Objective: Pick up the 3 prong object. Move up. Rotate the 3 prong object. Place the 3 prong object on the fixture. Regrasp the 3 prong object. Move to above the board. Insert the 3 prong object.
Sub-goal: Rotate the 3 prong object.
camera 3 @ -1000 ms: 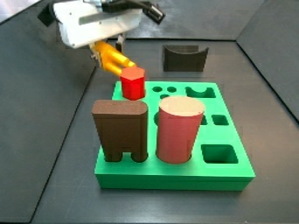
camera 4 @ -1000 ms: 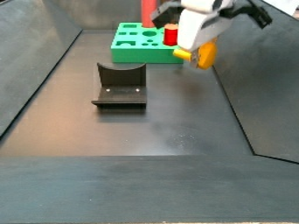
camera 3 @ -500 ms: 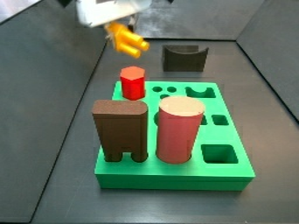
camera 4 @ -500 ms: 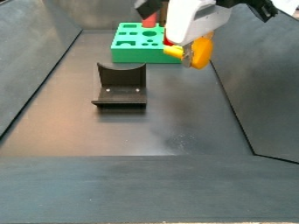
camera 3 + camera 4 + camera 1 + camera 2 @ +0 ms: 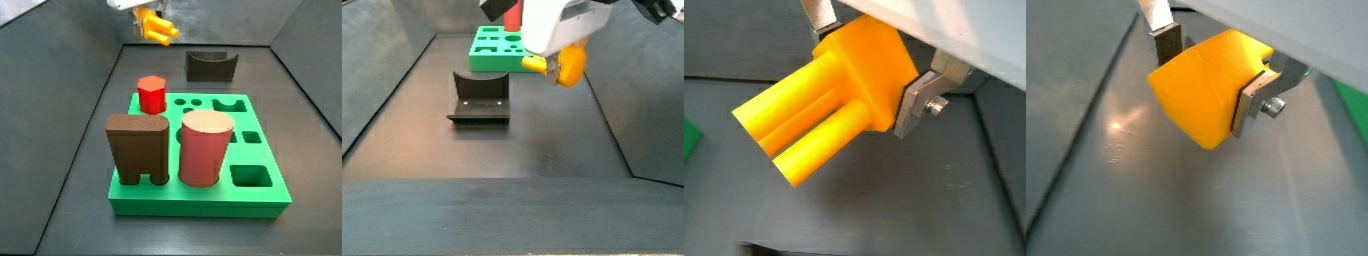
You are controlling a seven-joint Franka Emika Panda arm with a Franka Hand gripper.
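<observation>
Jaws [image 5: 871,75] clamped tight on the 3 prong object [image 5: 824,105], silver plates pressing its blocky end from both sides, lobed prongs jutting free. Up it goes: a second ago it hung just above the red peg [image 5: 151,95], now it rides near the top edge of the side view [image 5: 159,28], well clear of the floor and the board [image 5: 261,200]. So the pick is done and the lift looks nearly finished; rotating should come next, I'd say. The piece is bright yellow-orange, smooth, glossy plastic, tilted in the grip. The fixture [image 5: 478,97] waits below, empty, apart from the board behind it.
</observation>
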